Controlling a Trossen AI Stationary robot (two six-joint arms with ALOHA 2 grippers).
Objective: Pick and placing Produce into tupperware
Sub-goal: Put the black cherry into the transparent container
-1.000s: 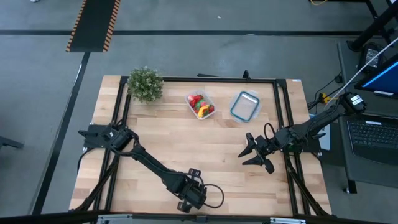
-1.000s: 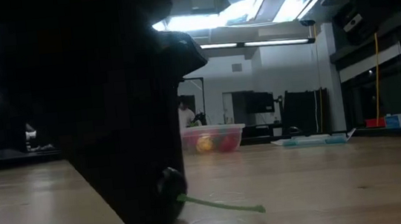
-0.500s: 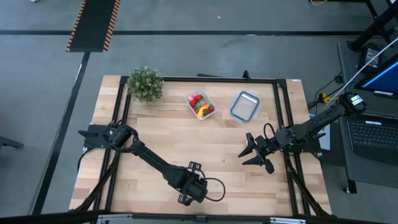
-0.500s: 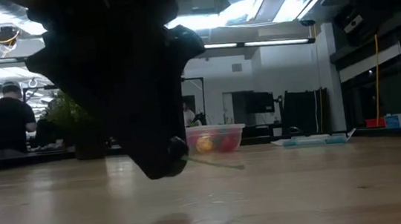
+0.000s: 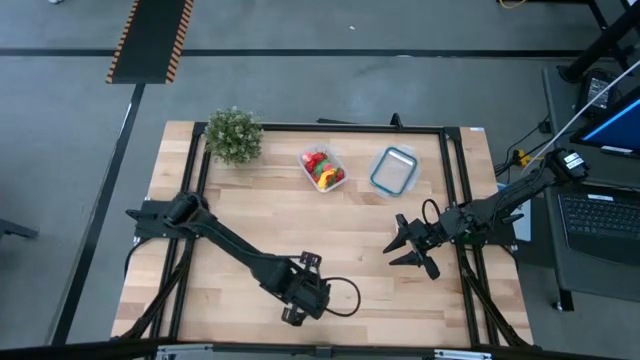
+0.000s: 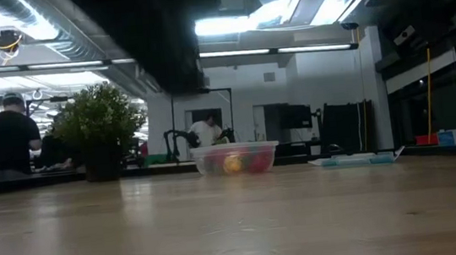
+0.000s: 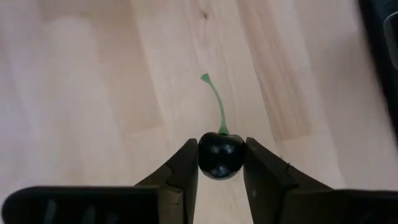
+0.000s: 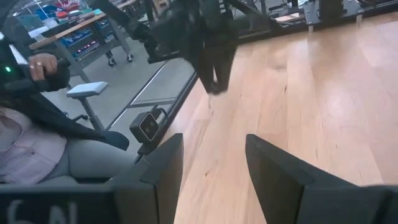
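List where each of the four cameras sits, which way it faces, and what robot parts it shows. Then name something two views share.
High: overhead, facing down; both arms, tupperware.
Low: table height, facing across the wood; tupperware, no fingers.
Left wrist: on the left arm, facing the table; left gripper shut on a dark cherry.
Right wrist: on the right arm, facing across; open right gripper, left arm beyond.
Shared: high and low both show the potted plant.

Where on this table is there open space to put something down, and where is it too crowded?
Bare wood spans the table's middle, between the left hand at the near edge and the tupperware at the far side. The near-right corner beyond the right hand is bare too. The far edge is crowded: potted plant, tupperware, blue-rimmed container.
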